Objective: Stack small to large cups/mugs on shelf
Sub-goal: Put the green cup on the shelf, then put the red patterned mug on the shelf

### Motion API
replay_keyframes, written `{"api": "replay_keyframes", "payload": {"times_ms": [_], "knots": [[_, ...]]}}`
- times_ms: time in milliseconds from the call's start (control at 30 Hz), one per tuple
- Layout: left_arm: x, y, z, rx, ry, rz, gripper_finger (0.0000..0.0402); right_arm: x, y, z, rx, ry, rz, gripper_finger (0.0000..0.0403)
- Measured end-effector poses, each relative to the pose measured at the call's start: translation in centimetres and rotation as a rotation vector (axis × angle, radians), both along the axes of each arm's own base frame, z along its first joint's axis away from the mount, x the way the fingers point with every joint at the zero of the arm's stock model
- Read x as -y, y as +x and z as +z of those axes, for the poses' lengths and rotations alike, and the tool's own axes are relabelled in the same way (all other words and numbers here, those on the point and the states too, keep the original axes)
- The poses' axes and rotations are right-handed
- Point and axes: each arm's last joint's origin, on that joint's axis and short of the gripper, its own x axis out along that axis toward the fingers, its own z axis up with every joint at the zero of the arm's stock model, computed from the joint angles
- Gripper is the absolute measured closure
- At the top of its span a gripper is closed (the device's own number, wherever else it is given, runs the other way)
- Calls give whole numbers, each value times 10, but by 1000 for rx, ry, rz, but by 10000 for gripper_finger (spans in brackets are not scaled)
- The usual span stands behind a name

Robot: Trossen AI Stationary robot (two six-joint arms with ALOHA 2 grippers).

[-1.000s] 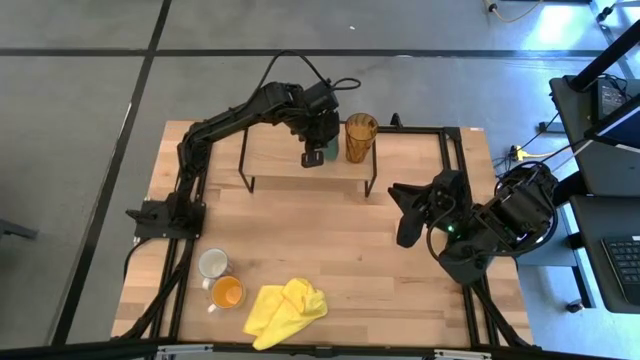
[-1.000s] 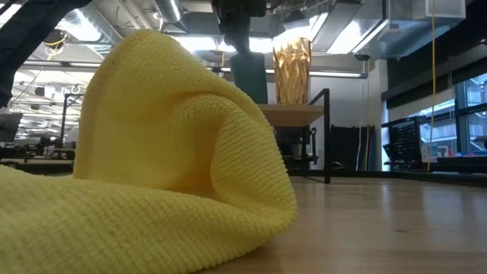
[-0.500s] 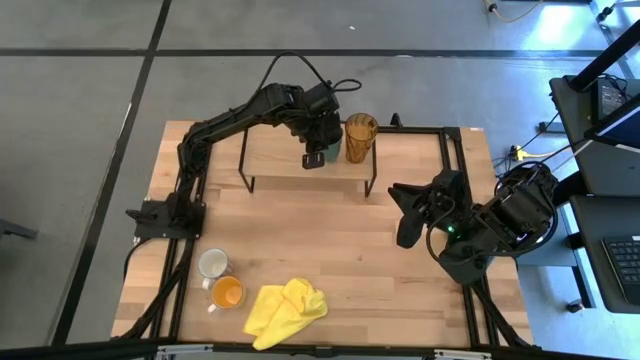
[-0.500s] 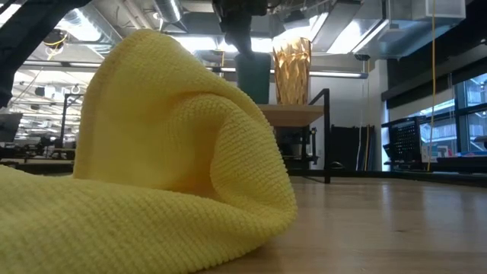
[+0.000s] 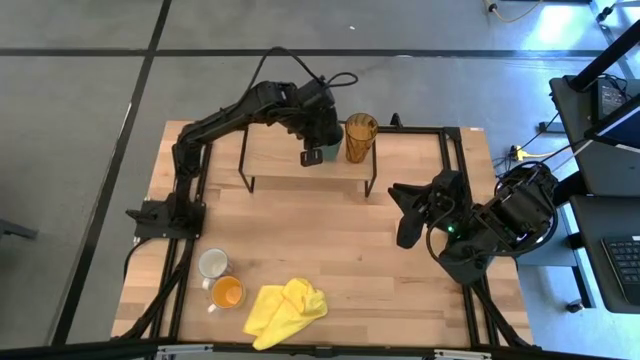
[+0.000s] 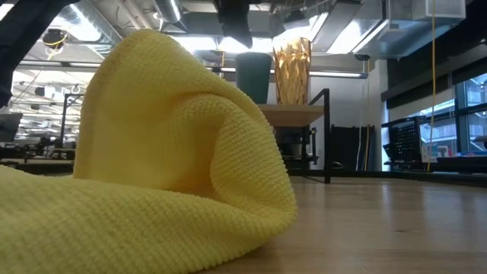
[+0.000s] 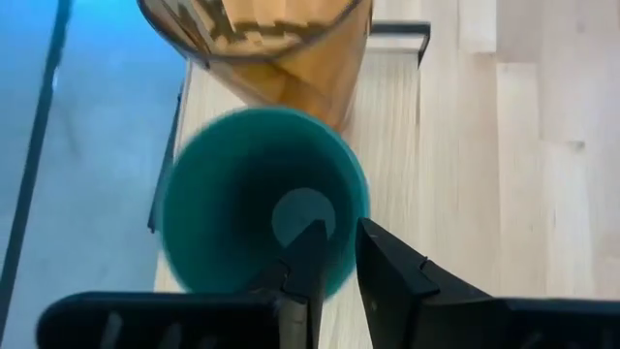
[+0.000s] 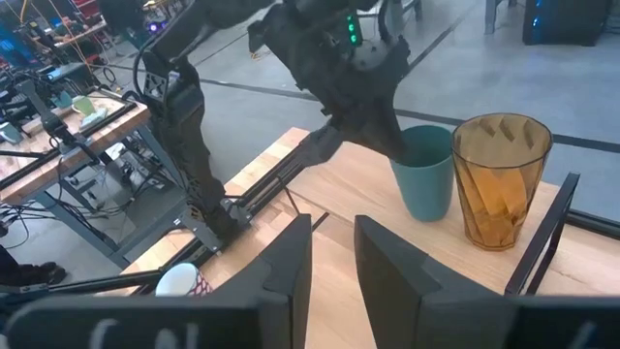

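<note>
lifted left end effector (image 5: 312,156) now clears green cup (image 5: 329,150) beside tumbler (image 5: 360,137).

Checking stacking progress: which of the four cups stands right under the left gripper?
The dark green cup on the shelf, beside the amber tumbler. The two mugs sit by the table's front edge.

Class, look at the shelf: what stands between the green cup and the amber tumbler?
Nothing: in the right wrist view only bare shelf shows between the green cup and the amber tumbler.
</note>
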Motion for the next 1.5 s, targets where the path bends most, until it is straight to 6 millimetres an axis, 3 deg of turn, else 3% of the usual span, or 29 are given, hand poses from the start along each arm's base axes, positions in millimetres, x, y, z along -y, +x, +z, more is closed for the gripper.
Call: {"api": "replay_keyframes", "payload": {"times_ms": [167,367,500,700,833,967,1167,1300,1500], "knots": [[7,-9,10,21,-12,19,346,0,0,0,-6,-3,5,320],[16,-33,26,-25,18,104,343,0,0,0,-17,3,15,320],[27,-69,42,-103,39,200,343,-2,-1,-1,-23,9,27,320],[57,-129,73,91,-79,250,343,-9,-6,0,-15,1,56,320],[80,-162,63,82,-144,340,343,-12,-9,0,3,-12,54,320],[104,-193,38,65,-247,403,343,-12,-9,0,-1,-18,56,320],[134,-225,-7,-22,-372,449,343,-12,-9,0,-5,-13,60,320],[151,-244,-24,-82,-452,393,343,-12,-9,0,-5,-11,61,320],[161,-266,-45,-203,-521,516,343,-12,-9,0,-1,7,60,320]]}}
